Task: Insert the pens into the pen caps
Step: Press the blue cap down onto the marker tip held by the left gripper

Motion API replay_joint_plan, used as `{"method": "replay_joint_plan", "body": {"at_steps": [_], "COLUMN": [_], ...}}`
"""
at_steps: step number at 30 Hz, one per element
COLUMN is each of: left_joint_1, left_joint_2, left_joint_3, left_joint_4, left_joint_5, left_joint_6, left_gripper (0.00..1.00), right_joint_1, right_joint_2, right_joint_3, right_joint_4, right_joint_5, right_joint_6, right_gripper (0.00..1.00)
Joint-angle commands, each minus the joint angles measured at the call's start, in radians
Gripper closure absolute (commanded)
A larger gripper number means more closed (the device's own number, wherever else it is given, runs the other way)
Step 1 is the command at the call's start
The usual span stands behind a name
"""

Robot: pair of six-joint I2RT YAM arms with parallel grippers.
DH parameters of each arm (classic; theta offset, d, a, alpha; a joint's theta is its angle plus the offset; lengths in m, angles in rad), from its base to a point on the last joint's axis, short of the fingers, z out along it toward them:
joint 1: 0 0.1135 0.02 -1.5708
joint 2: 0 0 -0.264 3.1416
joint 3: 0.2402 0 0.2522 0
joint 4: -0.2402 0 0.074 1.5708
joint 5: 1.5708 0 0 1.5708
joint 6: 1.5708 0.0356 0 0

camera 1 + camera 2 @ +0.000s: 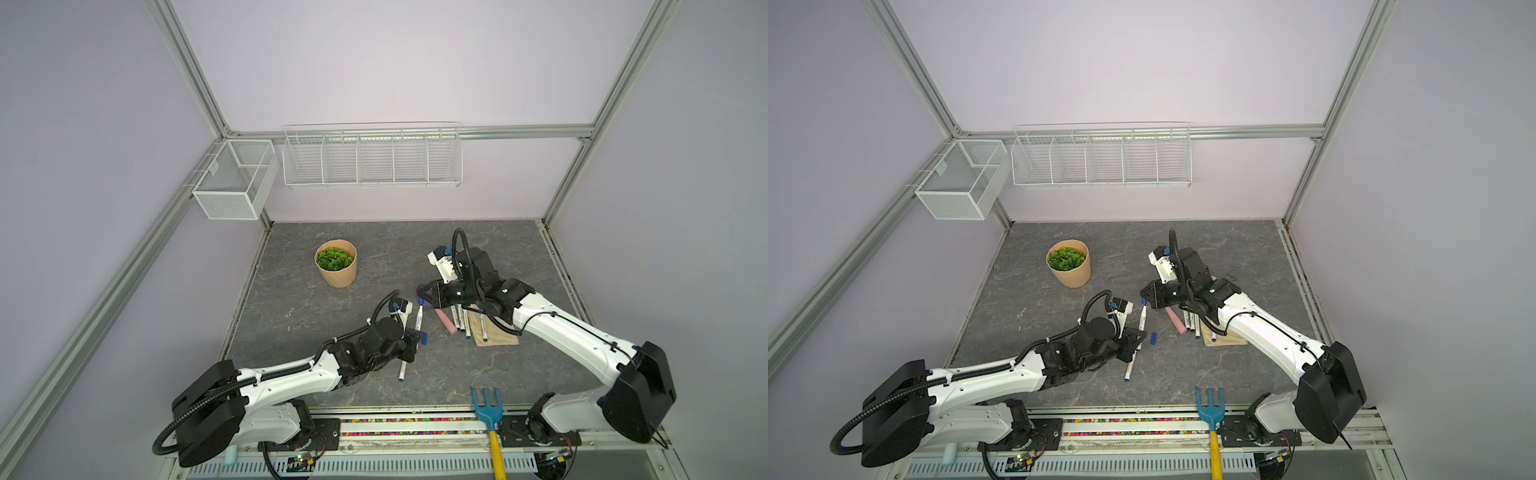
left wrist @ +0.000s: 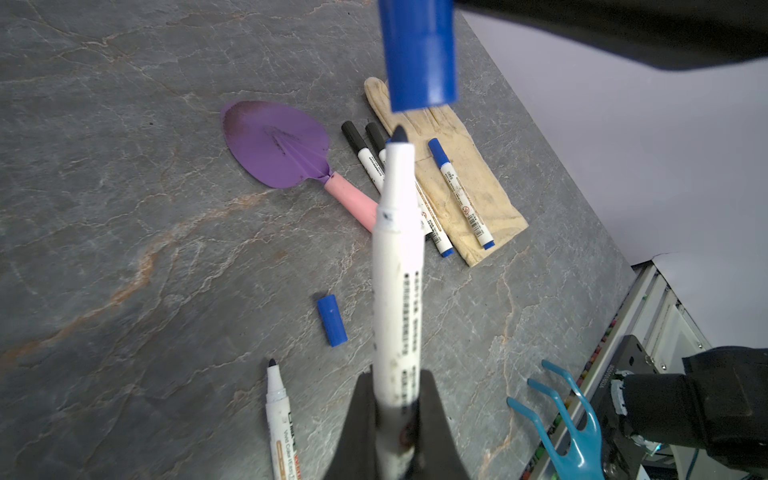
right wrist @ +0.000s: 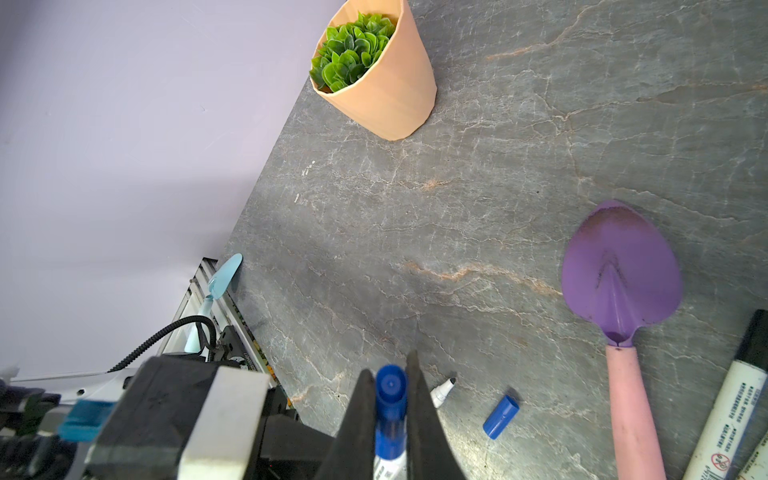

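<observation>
Left pincer [image 2: 397, 386]: we see it clamped on the lower barrel of the held pen [image 2: 397, 270], whose bare tip points away from the wrist.
Right pincer [image 3: 390, 374]: it is clamped on the held cap [image 3: 390, 399], a blue one, with a finger on each side.
Pen and cap: both are lifted over the middle of the desk [image 1: 311, 332]. In the left wrist view the tip lines up with the cap's open mouth and sits just short of it, with a small gap showing. From the top views we cannot tell whether they touch.
Loose cap [image 2: 331, 320]: blue, on its side on the desk near the left pincer, toward the right edge, touching nothing.
Bare pen [image 2: 278, 415]: uncapped and lying flat. In both top views it is partly under the left pincer, its blue end toward the near edge.
Black-capped pens [image 2: 361, 151]: we see two side by side, between the middle and the right edge.
Blue-capped pen [image 2: 459, 193]: it lies on the glove [image 2: 478, 199], which is flat on the desk beside them.
Trowel [image 2: 276, 143]: purple blade and pink handle, flat on the desk just beside the black-capped pens.
Pot [image 3: 386, 83]: upright toward the far left corner, with a green plant inside.
Rake [image 1: 487, 409]: blue head and yellow handle, lying across the near edge.
</observation>
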Motion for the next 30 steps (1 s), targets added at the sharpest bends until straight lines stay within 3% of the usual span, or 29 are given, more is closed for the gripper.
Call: {"method": "replay_joint_plan", "body": {"at_steps": [1,20,25,30], "left_joint_1": [-0.006,-0.006,-0.006,-0.006], "left_joint_2": [-0.019,-0.023,-0.021,-0.042], "left_joint_3": [0.026,0.016,0.019,0.023], "left_joint_4": [0.020,0.025,0.045,0.081], "left_joint_5": [-0.003,-0.020,-0.035,-0.075], "left_joint_6": [0.015,0.010,0.012,0.018], "left_gripper": [1.00,1.00,1.00,1.00], "right_joint_1": [0.001,0.014,0.014,-0.002], "right_joint_2": [0.017,0.022,0.011,-0.010], "right_joint_3": [-0.023,-0.026,-0.027,0.006], "right_joint_4": [0.009,-0.025,-0.037,-0.162], "right_joint_5": [0.005,0.025,-0.083,-0.233], "right_joint_6": [-0.003,-0.040,-0.053,-0.091], "right_gripper": [0.92,0.92,0.92,0.92]}}
